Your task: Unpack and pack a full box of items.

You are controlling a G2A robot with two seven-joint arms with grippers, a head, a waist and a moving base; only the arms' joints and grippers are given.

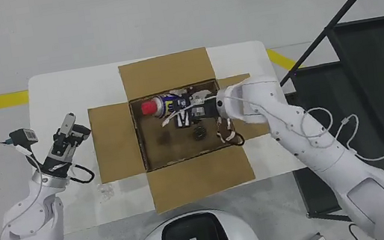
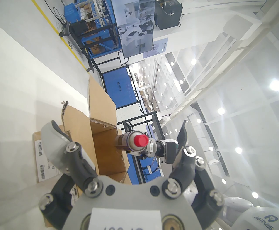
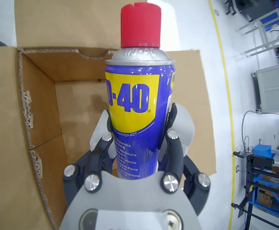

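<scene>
An open cardboard box (image 1: 116,143) sits on the white table (image 1: 66,87) with its flaps spread out. My right gripper (image 1: 189,110) is shut on a blue and yellow spray can (image 3: 136,104) with a red cap (image 1: 149,108), holding it on its side just inside the box's far edge, cap pointing left. The same can (image 2: 130,141) is visible at the box (image 2: 102,135) in the left wrist view. My left gripper (image 1: 72,130) is open at the table's left edge, apart from the box, with nothing between its fingers (image 2: 54,143).
A dark item (image 1: 199,132) lies on the box floor below the can. A black metal rack (image 1: 366,70) stands right of the table. Bare table lies left of the box and behind it.
</scene>
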